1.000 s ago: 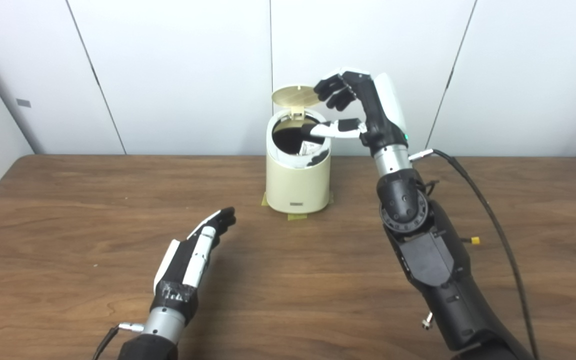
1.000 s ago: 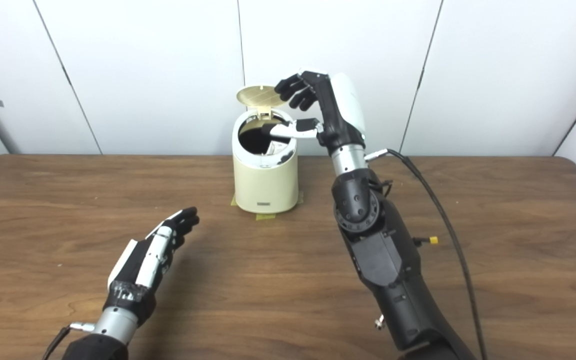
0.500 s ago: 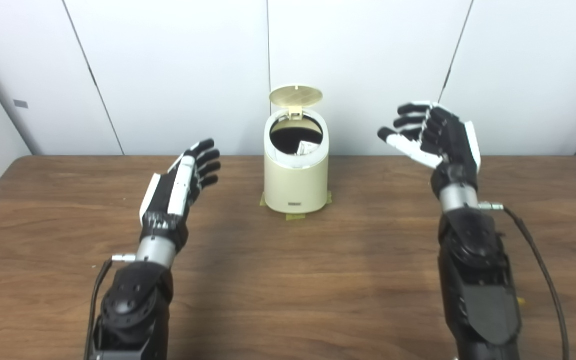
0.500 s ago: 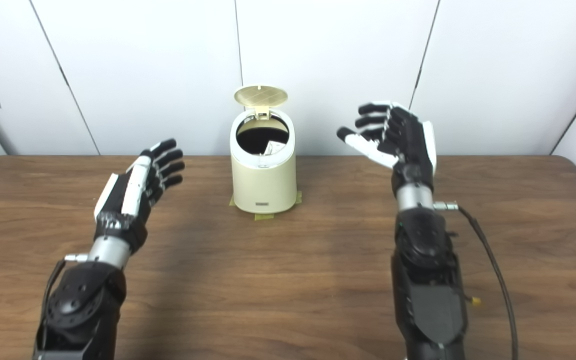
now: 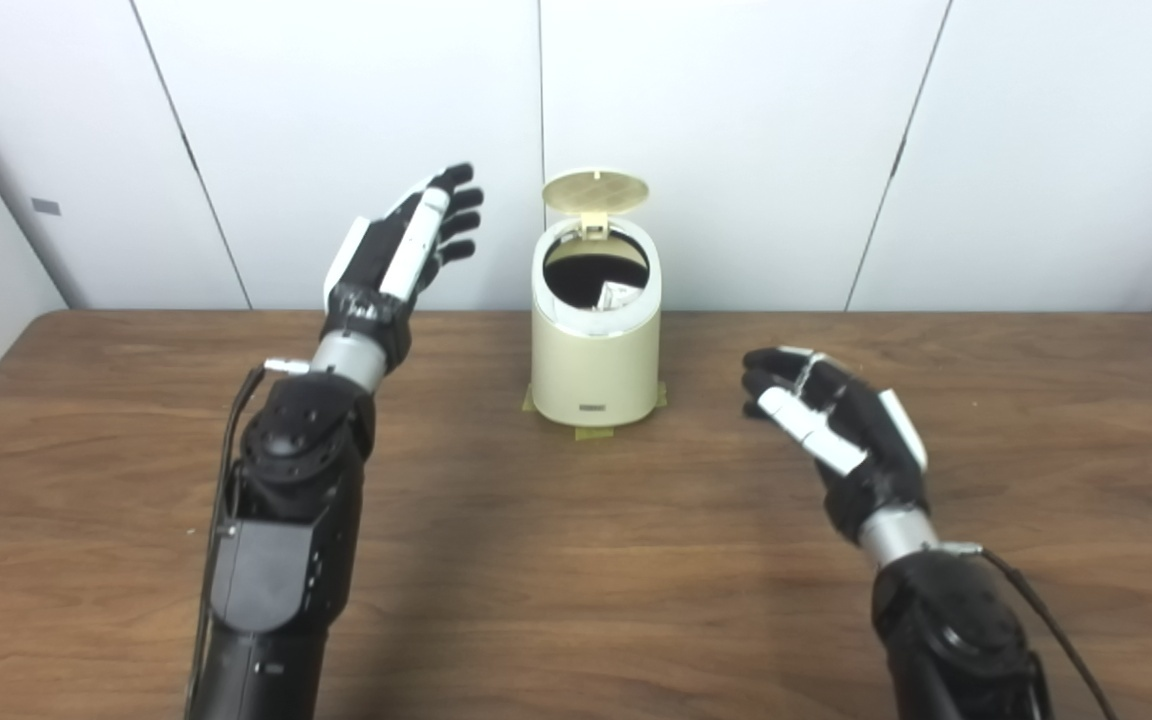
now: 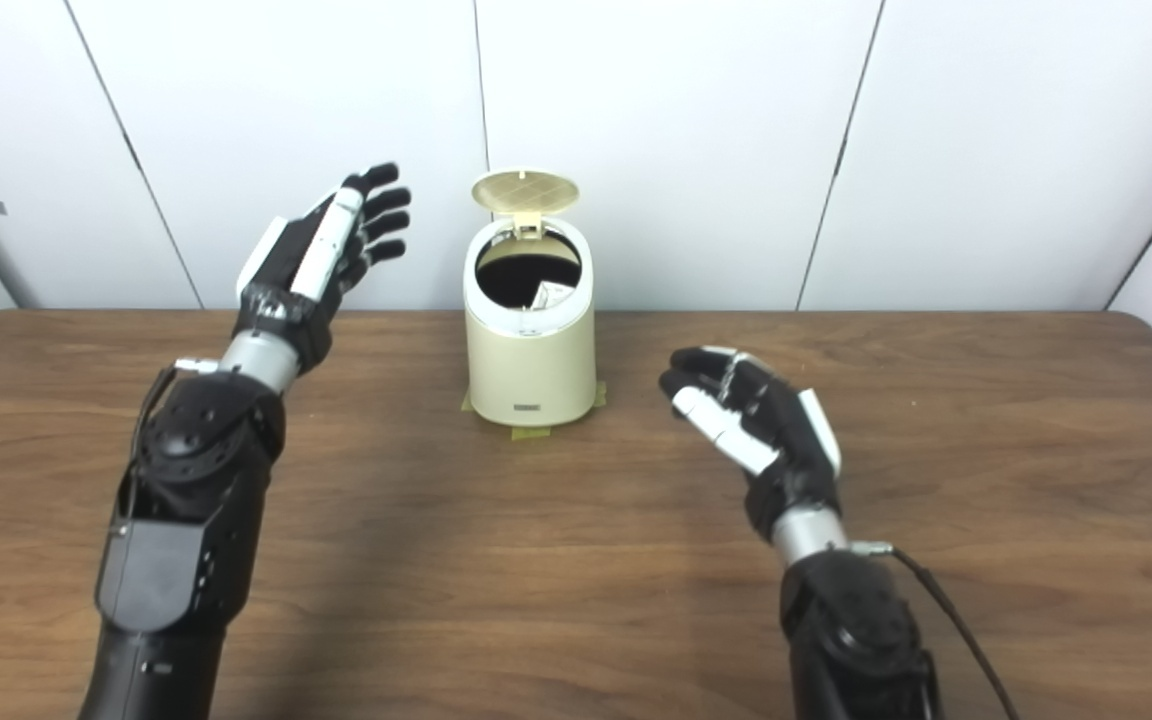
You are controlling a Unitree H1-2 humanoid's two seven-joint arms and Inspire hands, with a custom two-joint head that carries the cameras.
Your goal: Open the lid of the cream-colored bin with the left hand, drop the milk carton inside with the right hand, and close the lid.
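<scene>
on my left the table (image 5: 86,480) runs bare out to its near and left edges, so i have free wood on that side. my left hand (image 5: 401,250) is raised above the far left part of the table, fingers spread and holding nothing, level with the top of the bin and just to its left without touching it. there is a clear gap between its fingertips and the lid (image 5: 596,190).

the cream-colored bin (image 5: 594,370) stands at the middle of the table near the back wall (image 5: 736,120), sitting on bits of tape (image 5: 593,433). its round lid stands up on the hinge at the back, and the mouth is open and dark. inside, against the right inner wall, i see a white corner of the milk carton (image 5: 618,294); the rest is hidden.

to the right, my right hand (image 5: 831,420) hangs low over the table, released, fingers loosely apart, well apart from the bin. bare wood stretches on to the right edge.
</scene>
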